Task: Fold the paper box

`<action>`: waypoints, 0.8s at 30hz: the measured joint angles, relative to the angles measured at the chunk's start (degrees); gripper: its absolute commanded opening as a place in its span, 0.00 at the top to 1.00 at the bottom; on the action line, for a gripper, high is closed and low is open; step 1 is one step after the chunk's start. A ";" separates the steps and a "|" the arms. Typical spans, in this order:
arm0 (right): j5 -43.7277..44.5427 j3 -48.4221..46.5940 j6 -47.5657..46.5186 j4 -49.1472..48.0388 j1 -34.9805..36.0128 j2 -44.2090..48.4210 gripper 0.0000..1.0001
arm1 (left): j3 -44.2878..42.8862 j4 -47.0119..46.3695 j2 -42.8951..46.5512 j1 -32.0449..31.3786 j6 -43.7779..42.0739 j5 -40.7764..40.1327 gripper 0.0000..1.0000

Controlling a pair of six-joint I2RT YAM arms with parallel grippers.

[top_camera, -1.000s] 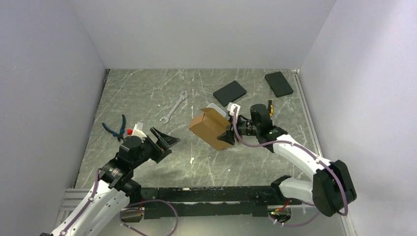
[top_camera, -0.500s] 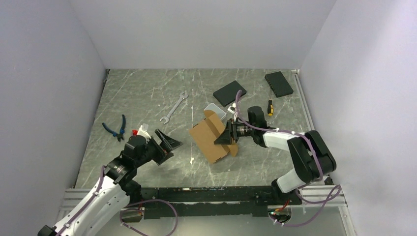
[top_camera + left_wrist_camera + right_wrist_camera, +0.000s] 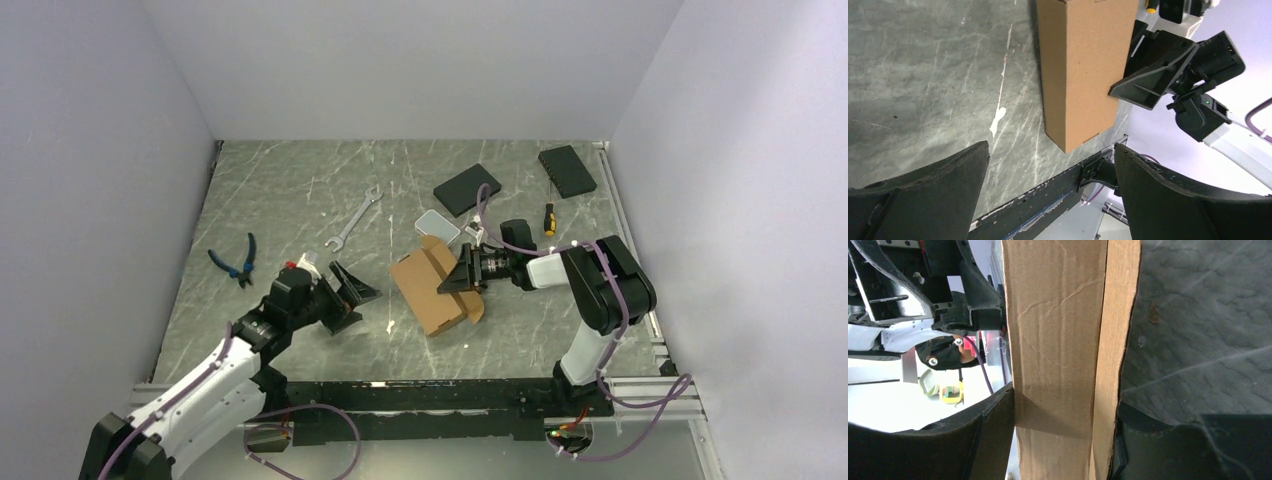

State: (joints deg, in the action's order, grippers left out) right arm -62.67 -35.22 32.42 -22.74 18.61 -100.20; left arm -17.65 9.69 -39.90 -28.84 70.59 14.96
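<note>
The paper box (image 3: 430, 292), a brown cardboard carton, lies on the table right of centre, with a flap raised at its far end. My right gripper (image 3: 463, 279) is shut on the box's right side. In the right wrist view the cardboard (image 3: 1058, 340) fills the space between both fingers of that gripper (image 3: 1065, 400). My left gripper (image 3: 352, 294) hangs open a short way left of the box and holds nothing. Seen from the left wrist, the box (image 3: 1080, 70) stands ahead of the left gripper's (image 3: 1050, 150) spread fingers, and the right gripper (image 3: 1148, 85) is pressed on its far side.
A wrench (image 3: 355, 222) and blue-handled pliers (image 3: 235, 262) lie to the left. Behind the box are a small white case (image 3: 437, 224), a screwdriver (image 3: 548, 218) and two black slabs (image 3: 467, 189) (image 3: 567, 170). The table's front rail (image 3: 1058, 197) runs just below the box.
The right arm has brought the box down onto the table and folded in closer, still gripping it. The left gripper has moved down, staying open.
</note>
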 measured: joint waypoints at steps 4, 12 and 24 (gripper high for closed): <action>0.50 -0.79 -0.33 2.40 -0.46 -0.42 0.43 | -0.63 -1.79 -5.95 0.02 -0.92 1.03 0.02; 1.14 -2.82 -1.55 5.99 -1.25 -2.75 0.40 | -14.12 -2.21 -23.32 -1.36 -8.66 2.34 0.17; 3.06 -4.37 -4.61 11.02 -2.10 -3.34 0.37 | -32.85 0.22 -42.12 -6.14 -17.31 1.20 0.39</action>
State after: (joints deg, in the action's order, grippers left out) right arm -59.61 -39.59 27.81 -11.73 16.51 -103.55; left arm -50.50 9.91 -82.02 -34.98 53.28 16.16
